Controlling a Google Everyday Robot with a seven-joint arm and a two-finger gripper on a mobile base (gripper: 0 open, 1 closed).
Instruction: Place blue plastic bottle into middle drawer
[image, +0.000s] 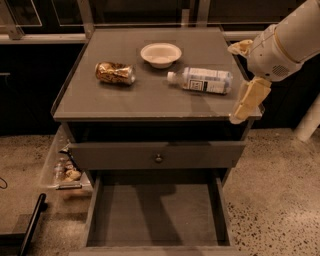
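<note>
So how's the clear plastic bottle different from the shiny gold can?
The clear plastic bottle has a white cap and pale label; the shiny gold can looks metallic. The bottle is longer than the can. The bottle lies nearer than the can to the gripper at the right edge. Both lie sideways on the grey top.

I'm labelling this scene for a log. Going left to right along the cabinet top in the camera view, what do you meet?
gold can → white bowl → blue plastic bottle, lying on its side → gripper, hanging at the top's right front edge.
</note>
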